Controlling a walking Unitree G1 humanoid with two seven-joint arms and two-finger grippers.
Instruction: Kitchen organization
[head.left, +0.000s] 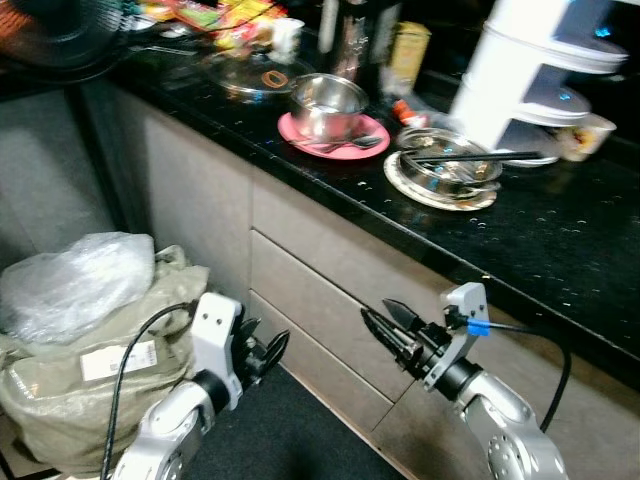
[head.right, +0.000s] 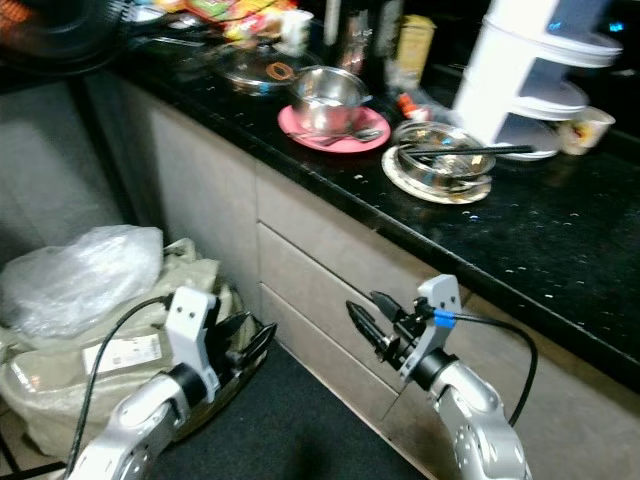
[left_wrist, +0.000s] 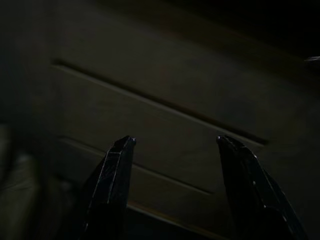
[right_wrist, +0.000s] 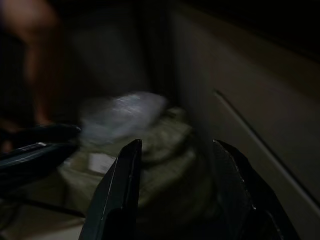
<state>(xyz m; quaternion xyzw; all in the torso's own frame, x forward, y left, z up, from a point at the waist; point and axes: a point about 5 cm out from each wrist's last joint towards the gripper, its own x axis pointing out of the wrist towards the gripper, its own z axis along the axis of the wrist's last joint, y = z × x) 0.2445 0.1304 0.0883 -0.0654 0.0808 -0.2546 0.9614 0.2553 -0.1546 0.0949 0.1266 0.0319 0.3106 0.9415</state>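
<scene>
both arms low before the grey drawer fronts (head.left: 320, 300), under the counter edge: left gripper (head.left: 268, 352) released, fingers apart, grasping nothing; right gripper (head.left: 385, 322) likewise released and empty. on the black counter (head.left: 560, 240), steel bowl (head.left: 326, 104) sits on pink plate (head.left: 352, 148) near the front edge; second dish with chopsticks (head.left: 480, 157) just beside it. tied sack (head.left: 80, 370) on floor by the left arm.

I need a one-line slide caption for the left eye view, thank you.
Both grippers, left and right, hang open below a black counter holding dirty dishes.
</scene>
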